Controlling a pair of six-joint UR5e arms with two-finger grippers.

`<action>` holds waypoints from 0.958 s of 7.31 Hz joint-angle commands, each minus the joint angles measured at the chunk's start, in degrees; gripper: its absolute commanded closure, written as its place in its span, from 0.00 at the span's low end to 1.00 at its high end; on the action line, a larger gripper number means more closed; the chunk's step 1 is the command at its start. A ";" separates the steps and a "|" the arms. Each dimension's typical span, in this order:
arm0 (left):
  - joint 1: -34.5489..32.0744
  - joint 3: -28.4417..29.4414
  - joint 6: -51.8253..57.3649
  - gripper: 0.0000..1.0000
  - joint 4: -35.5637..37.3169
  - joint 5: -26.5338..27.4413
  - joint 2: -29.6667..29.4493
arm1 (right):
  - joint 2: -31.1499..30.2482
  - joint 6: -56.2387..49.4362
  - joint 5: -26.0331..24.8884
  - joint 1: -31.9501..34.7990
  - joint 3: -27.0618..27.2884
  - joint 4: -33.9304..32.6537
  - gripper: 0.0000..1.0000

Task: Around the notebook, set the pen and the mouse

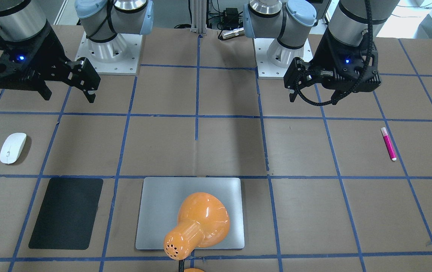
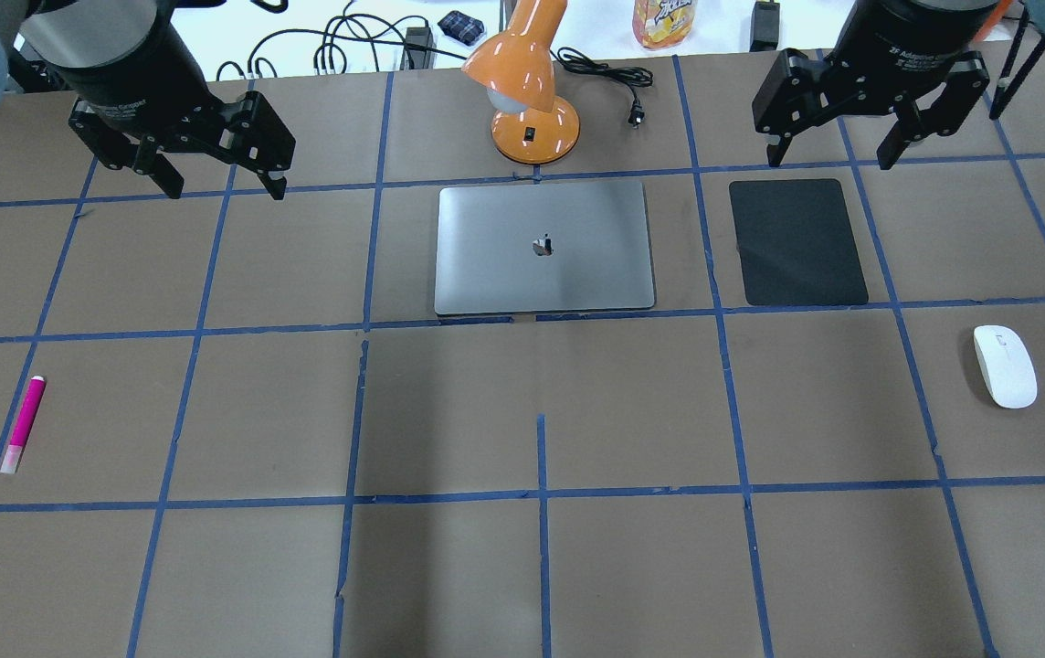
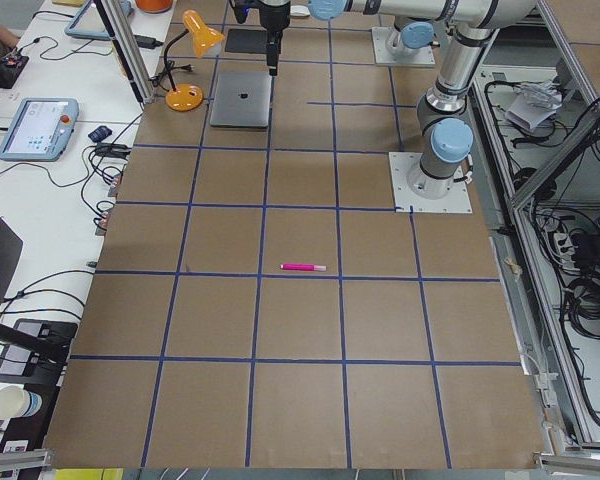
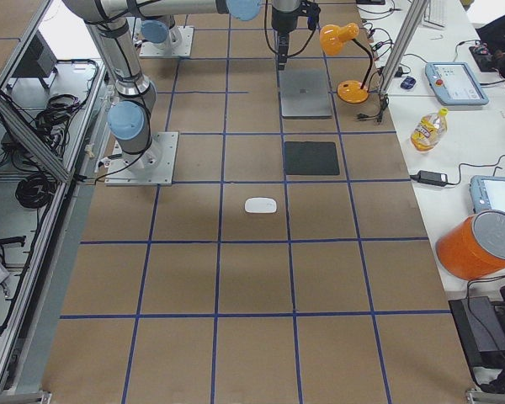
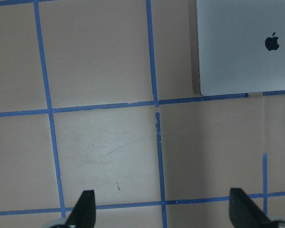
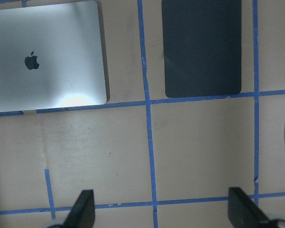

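Observation:
The silver-grey notebook lies closed at the far middle of the table, also in the left wrist view and the right wrist view. The magenta pen lies alone at the near left, far from the notebook. Out on the right side rests the white mouse, past the black mat. My left gripper hangs open and empty above the table, left of the notebook. My right gripper hangs open and empty over the mat's far edge. In the front view the left gripper is on the right and the right gripper on the left.
An orange desk lamp stands just behind the notebook, its shade leaning over it. A matte black mat lies right of the notebook. A cable with a plug and a bottle sit at the far edge. Blue tape lines grid the brown table.

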 commanded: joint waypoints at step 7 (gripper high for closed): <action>16.82 -5.99 13.89 0.00 0.43 0.44 0.41 | -0.48 -13.83 -0.83 -12.44 -1.27 0.59 0.00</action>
